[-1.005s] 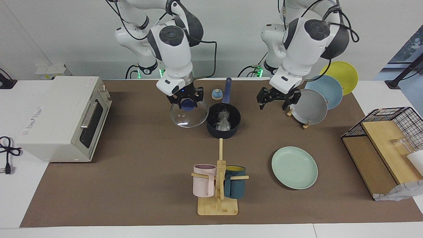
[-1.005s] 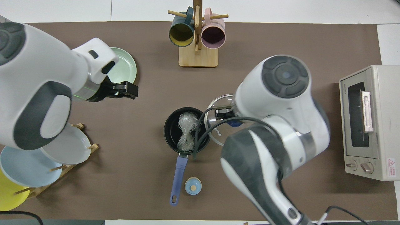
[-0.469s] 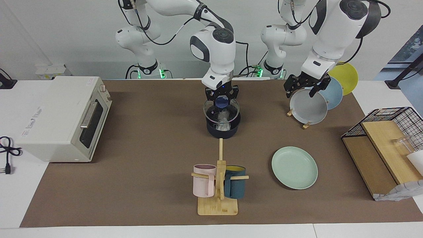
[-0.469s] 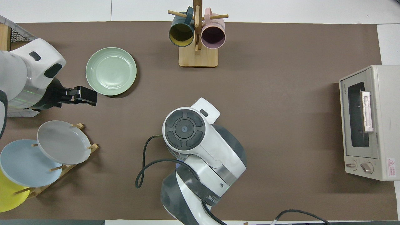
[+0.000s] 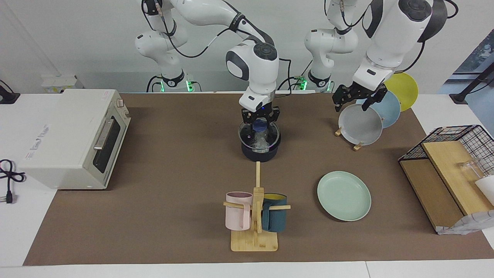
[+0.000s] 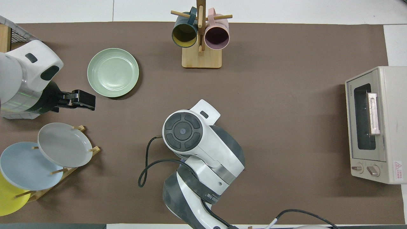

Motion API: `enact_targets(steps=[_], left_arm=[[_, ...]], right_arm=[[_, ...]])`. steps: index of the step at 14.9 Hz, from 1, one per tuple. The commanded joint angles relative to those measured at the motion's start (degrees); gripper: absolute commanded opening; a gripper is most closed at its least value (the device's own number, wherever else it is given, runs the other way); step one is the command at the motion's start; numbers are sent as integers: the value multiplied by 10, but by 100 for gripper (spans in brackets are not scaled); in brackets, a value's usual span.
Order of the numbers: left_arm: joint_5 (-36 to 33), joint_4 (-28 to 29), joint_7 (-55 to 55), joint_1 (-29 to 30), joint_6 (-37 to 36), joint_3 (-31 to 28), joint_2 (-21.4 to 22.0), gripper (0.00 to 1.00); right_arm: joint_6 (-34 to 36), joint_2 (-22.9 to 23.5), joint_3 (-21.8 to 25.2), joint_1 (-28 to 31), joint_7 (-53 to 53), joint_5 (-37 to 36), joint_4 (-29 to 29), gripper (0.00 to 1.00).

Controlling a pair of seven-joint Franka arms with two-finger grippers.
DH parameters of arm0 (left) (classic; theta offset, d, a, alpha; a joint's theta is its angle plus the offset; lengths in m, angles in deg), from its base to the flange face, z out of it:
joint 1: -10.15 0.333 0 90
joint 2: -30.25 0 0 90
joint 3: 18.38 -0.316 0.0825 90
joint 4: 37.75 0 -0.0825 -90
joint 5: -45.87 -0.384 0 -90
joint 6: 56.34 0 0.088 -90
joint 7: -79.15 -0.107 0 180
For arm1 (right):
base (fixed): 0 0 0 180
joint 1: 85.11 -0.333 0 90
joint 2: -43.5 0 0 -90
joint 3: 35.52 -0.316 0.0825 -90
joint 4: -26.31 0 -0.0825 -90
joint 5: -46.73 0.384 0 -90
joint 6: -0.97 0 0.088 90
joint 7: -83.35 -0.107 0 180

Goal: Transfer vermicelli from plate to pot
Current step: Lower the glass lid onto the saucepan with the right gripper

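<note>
Facing view shows us the desk [image 5: 162, 216] with the mint-green plate [image 5: 344, 195] lying bare toward the left arm's end, while the vermicelli [image 5: 259, 141] already sits in the navy pot [image 5: 259, 151] nearer the robots. Our right tool [image 5: 260, 118] is clamped on the blue knob of the glass lid [image 5: 258, 135], which rests at the pot's rim; we should lower it level, centred, then release cleanly. Our left tool [image 5: 354, 101] waits with fingers spread, holding nothing, over the grey plate [image 5: 360, 124].
</note>
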Motion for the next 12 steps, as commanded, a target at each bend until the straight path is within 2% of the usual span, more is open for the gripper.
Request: enact_targets(steps=[1, 7, 12], left_arm=[[-14, -12, -1, 17, -31, 8, 6, 100], [-13, -9, -6, 55, -35, 33, 7, 100], [-10, -9, -5, 51, -35, 33, 6, 100]], right_arm=[[-11, 8, -1, -3, -21, -12, 3, 0], [-22, 19, -1, -5, -35, -15, 6, 0], [-25, 20, -1, -3, -35, -31, 9, 0]])
